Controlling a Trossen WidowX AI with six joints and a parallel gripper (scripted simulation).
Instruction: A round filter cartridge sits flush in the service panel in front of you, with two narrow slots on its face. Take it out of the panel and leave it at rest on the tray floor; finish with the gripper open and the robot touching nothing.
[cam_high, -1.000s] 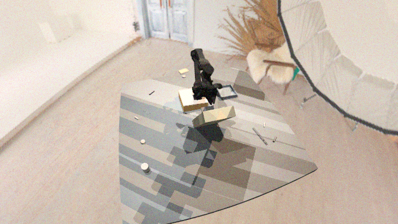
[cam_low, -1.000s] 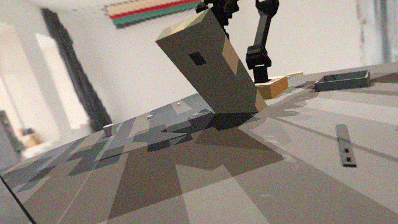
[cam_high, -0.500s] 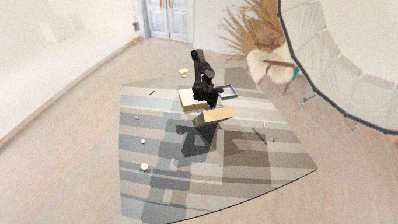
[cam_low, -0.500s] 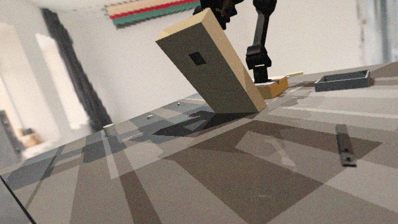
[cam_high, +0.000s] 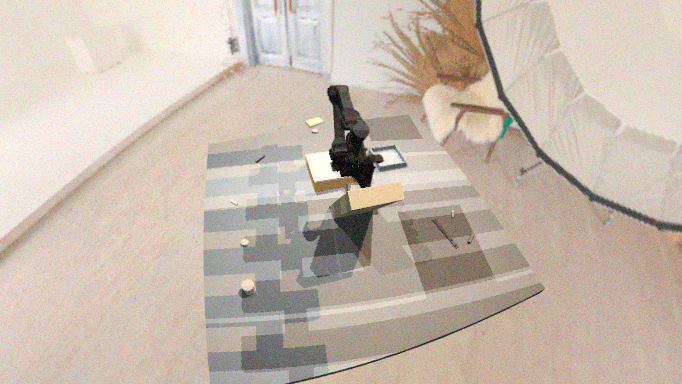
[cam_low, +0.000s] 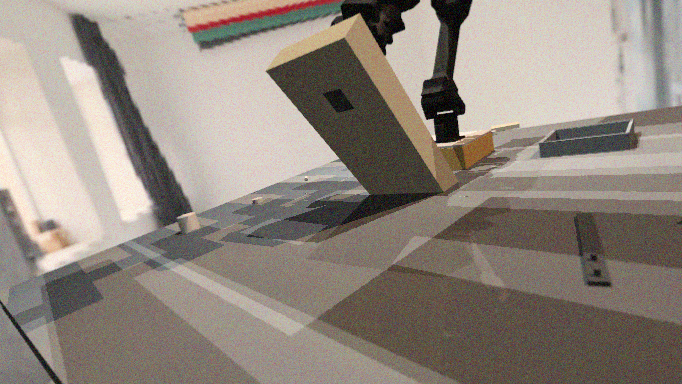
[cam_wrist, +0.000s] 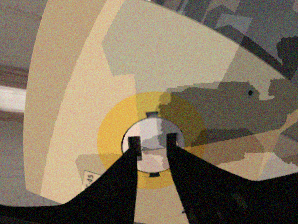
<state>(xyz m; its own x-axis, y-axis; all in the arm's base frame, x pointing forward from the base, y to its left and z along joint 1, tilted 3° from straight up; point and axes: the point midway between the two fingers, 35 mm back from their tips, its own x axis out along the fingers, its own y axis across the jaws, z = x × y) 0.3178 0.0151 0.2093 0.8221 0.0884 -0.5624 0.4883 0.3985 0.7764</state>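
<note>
The service panel (cam_high: 377, 196) (cam_low: 372, 125) (cam_wrist: 165, 45) is a tan block that leans back; its face fills much of the wrist view. The round pale cartridge (cam_wrist: 153, 126) sits in a yellow ring on that face, with two dark slots side by side. My gripper (cam_wrist: 152, 151) is partly open and holds nothing. Its two fingertips are at the cartridge face, one over each slot; whether they are inside the slots I cannot tell. The top and exterior views hide the fingertips. The grey tray (cam_high: 392, 167) (cam_low: 590, 145) lies beyond the panel, beside the arm's base block.
The arm stands on a pale block (cam_high: 321, 167) (cam_low: 479, 150) close behind the panel. A pale cylinder (cam_high: 248, 286) (cam_low: 189, 223) and a small knob (cam_high: 244, 242) are on one side. A dark bar (cam_high: 445, 233) (cam_low: 592, 250) lies on the other side.
</note>
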